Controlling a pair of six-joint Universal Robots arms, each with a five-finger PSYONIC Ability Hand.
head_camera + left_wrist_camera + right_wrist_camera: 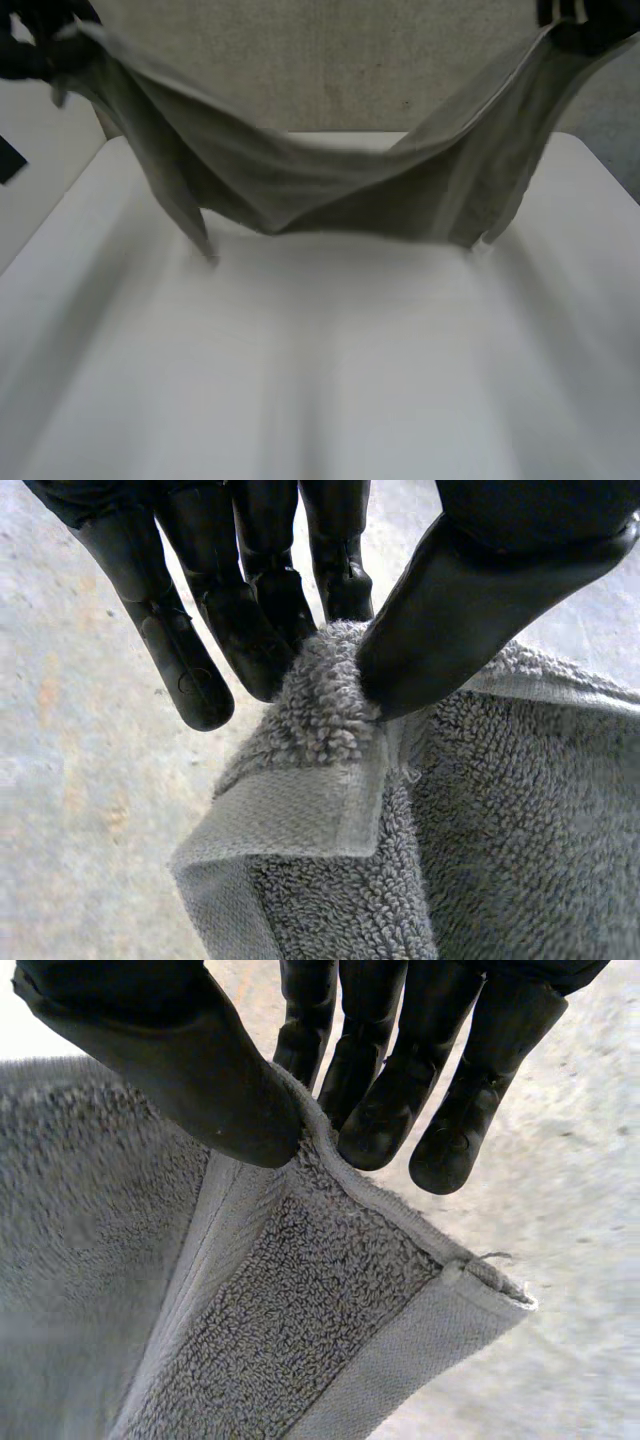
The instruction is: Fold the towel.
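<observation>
A grey terry towel [330,180] hangs in the air above the white table [320,380], sagging in the middle, its lower corners just over the tabletop. My left hand [30,50] is high at the far left and pinches one top corner of the towel [330,710] between thumb [450,620] and fingers [250,630]. At the far right my right hand [585,25] holds the other top corner: the thumb [190,1070] presses the towel's hemmed edge [330,1260] against the fingers [390,1110].
Beyond the table's far edge stands a speckled grey wall [330,70]. The table's near half lies bare below the hanging towel. A dark part of my left arm shows at the left edge.
</observation>
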